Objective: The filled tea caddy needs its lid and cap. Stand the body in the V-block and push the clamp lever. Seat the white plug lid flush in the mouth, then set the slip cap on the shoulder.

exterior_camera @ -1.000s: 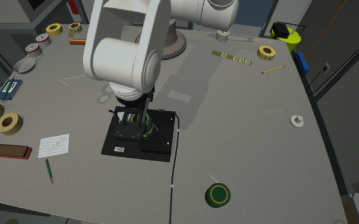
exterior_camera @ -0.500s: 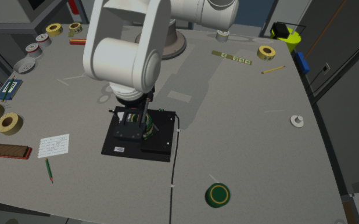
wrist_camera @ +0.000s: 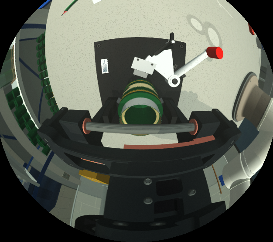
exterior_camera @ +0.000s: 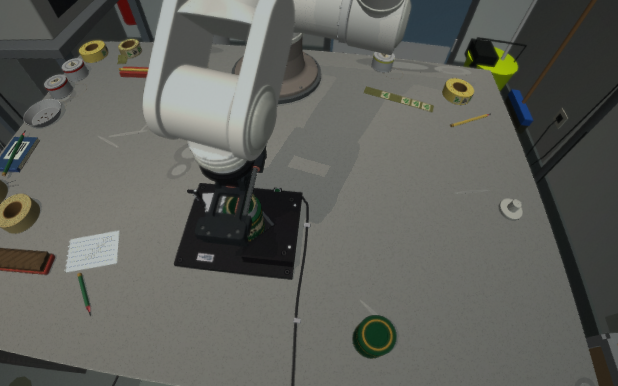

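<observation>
The green tea caddy body [exterior_camera: 248, 217] [wrist_camera: 139, 102] is partly hidden behind my gripper in the side camera. It stands on the black fixture plate [exterior_camera: 240, 231] with its mouth open toward the wrist camera. My gripper [exterior_camera: 226, 212] [wrist_camera: 139, 121] is directly over it and closed on it, holding it. The clamp lever with a red knob [wrist_camera: 214, 53] points away to the right of the white clamp bracket [wrist_camera: 158, 64]. The white plug lid [exterior_camera: 511, 208] lies far right on the table. The green slip cap [exterior_camera: 375, 336] lies near the front edge.
The robot's arm [exterior_camera: 216, 85] looms over the fixture. A cable [exterior_camera: 298, 280] runs from the plate to the front edge. Tape rolls [exterior_camera: 1, 202], a paper sheet [exterior_camera: 92, 250], a pencil [exterior_camera: 84, 292] and a brown block [exterior_camera: 20, 260] lie to the left.
</observation>
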You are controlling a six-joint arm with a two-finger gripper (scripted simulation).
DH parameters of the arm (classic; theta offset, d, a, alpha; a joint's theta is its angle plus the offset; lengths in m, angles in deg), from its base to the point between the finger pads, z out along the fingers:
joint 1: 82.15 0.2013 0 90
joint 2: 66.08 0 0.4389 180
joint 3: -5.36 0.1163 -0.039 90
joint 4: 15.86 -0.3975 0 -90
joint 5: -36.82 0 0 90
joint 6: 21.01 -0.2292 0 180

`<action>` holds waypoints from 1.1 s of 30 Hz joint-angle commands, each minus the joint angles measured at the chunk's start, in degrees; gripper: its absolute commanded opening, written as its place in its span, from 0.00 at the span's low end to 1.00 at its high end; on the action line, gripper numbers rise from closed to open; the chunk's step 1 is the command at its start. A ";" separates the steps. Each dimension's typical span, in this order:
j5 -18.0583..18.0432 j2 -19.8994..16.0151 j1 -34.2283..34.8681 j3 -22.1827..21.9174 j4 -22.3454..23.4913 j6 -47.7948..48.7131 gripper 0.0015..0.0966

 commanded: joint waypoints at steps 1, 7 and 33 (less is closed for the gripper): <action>0.00 0.03 0.00 -0.03 0.00 0.00 0.88; 1.77 1.39 0.00 -0.44 0.00 0.00 0.88; 17.68 11.34 0.00 -6.34 0.00 0.00 0.88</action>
